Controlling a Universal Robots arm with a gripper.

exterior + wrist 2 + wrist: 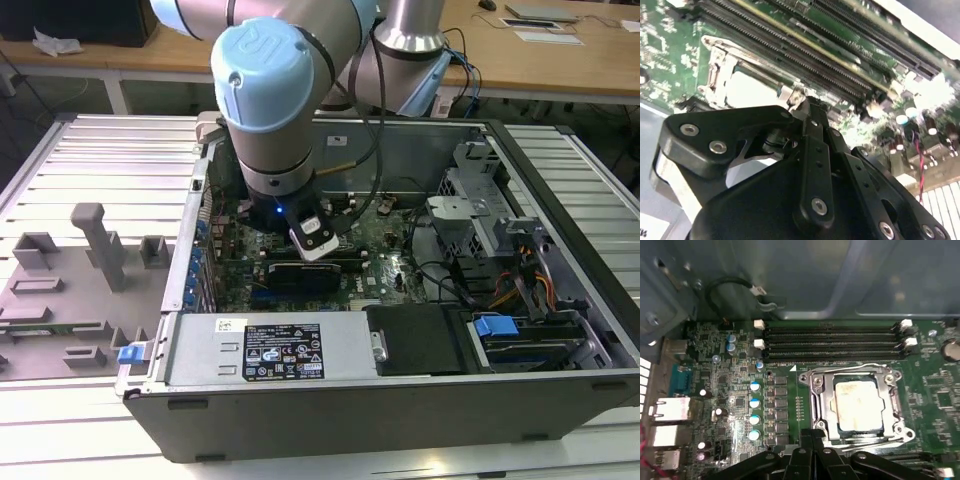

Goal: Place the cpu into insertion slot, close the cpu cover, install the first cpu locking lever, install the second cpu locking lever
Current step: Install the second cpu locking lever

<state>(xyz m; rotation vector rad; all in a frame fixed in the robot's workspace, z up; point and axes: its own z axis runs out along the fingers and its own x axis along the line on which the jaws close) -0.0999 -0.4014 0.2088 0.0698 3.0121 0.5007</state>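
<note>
The gripper point(807, 107), fingers pressed together and empty, hovers at the cpu cover's point(856, 377) rim; cpu point(856, 399) seated.

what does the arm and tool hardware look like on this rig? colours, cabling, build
Arm: silver-grey tubular links, with a light blue round joint cap bearing an embossed mark. A black cable runs along it, and a small blue light glows at the wrist next to a white module. Tool: matte black linkage bars and plates fastened with silver screws, in both wrist views.
</note>
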